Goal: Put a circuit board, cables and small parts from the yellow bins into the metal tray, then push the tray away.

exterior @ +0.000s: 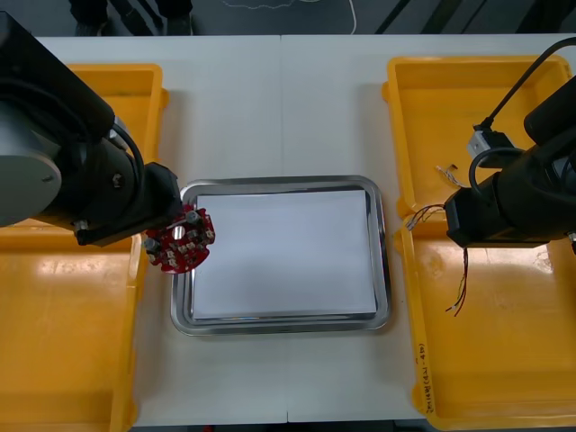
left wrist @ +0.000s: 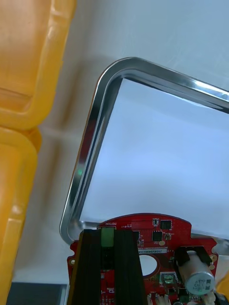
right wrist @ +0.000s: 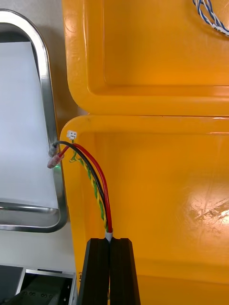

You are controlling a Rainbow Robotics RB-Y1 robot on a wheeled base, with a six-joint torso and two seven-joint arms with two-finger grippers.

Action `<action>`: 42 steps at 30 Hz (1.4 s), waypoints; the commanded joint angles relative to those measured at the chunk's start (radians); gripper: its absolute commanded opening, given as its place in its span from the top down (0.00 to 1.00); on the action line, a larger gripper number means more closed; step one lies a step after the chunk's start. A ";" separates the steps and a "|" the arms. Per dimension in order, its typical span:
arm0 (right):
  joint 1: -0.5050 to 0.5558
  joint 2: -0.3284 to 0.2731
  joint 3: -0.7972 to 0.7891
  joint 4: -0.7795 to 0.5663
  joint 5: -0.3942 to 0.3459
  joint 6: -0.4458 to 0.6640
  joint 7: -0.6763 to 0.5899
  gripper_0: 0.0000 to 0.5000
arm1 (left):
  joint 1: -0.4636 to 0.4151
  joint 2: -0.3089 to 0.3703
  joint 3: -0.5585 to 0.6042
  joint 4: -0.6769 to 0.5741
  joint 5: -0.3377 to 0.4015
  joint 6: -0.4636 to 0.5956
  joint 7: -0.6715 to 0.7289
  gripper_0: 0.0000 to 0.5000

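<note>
Front view: the left arm [exterior: 63, 162] reaches in from the left side of the table [exterior: 279, 99], crossing the yellow bins [exterior: 135, 81] there. Its wrist ends at the left rim of the metal tray [exterior: 385, 261]. The left gripper [left wrist: 108, 234] is clamped on a round red circuit board [exterior: 184, 247], with black fingers [left wrist: 90, 257] pinching a green block [left wrist: 108, 237] at the board's edge. The board sits flat, component side up, and straddles the tray's left rim. Part of it is over the white inside and part over the bare table between tray and bin. Whether it touches the rim cannot be told.

On the other side, the right arm [exterior: 522, 193] bends over the two right-hand bins, its wrist low about where they meet. The right gripper [right wrist: 110, 242] is closed on a red, black and yellow cable [right wrist: 98, 186], its fingers pressed together around the thin wires. The cable's long axis runs straight out from the fingertips along the near bin's inner wall, then curves toward the tray. Its connector ends [right wrist: 53, 155] reach over the bin's corner to just beside the tray's right rim.

A twisted blue and white cable [right wrist: 210, 16] lies in the far right bin, well apart from the held one.
</note>
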 commanded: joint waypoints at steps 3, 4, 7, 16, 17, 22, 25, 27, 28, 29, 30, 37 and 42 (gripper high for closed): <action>-0.030 0.011 0.010 -0.007 0.011 0.005 -0.062 1.00 | -0.035 -0.119 -0.062 0.074 -0.141 0.007 -0.170 1.00; -0.030 0.011 0.010 -0.007 0.011 0.005 -0.063 1.00 | -0.035 -0.133 -0.068 0.088 -0.155 0.007 -0.184 1.00; -0.030 0.011 0.010 -0.007 0.010 0.005 -0.063 1.00 | -0.035 -0.168 -0.092 0.127 -0.192 0.007 -0.226 1.00; -0.030 0.011 0.010 -0.007 0.011 0.005 -0.059 1.00 | -0.032 -0.213 -0.168 0.225 -0.244 0.007 -0.376 1.00; -0.030 0.011 0.010 -0.007 0.011 0.005 -0.059 1.00 | -0.030 -0.214 -0.171 0.228 -0.247 0.007 -0.384 1.00; -0.030 0.011 0.010 -0.007 0.011 0.005 -0.057 1.00 | -0.009 -0.239 -0.174 0.232 -0.267 0.007 -0.482 1.00; -0.030 0.011 0.008 -0.007 0.011 0.005 -0.057 1.00 | 0.009 -0.257 -0.174 0.232 -0.289 0.007 -0.538 1.00; -0.030 0.012 0.010 -0.007 0.011 0.005 -0.056 1.00 | 0.025 -0.271 -0.172 0.232 -0.310 0.007 -0.572 1.00; -0.030 0.011 0.010 -0.007 0.011 0.005 -0.057 1.00 | 0.034 -0.279 -0.172 0.232 -0.322 0.007 -0.589 1.00; -0.030 0.011 0.010 -0.007 0.011 0.005 -0.056 1.00 | 0.042 -0.287 -0.172 0.232 -0.333 0.001 -0.609 1.00; -0.030 0.012 0.010 -0.007 0.011 0.005 -0.056 1.00 | 0.048 -0.291 -0.172 0.232 -0.339 -0.005 -0.621 1.00; -0.030 0.011 0.010 -0.007 0.014 0.005 -0.054 1.00 | 0.091 -0.333 -0.172 0.232 -0.390 -0.048 -0.654 1.00; -0.030 0.011 0.010 -0.007 0.014 0.005 -0.054 1.00 | 0.109 -0.354 -0.172 0.232 -0.413 -0.078 -0.675 1.00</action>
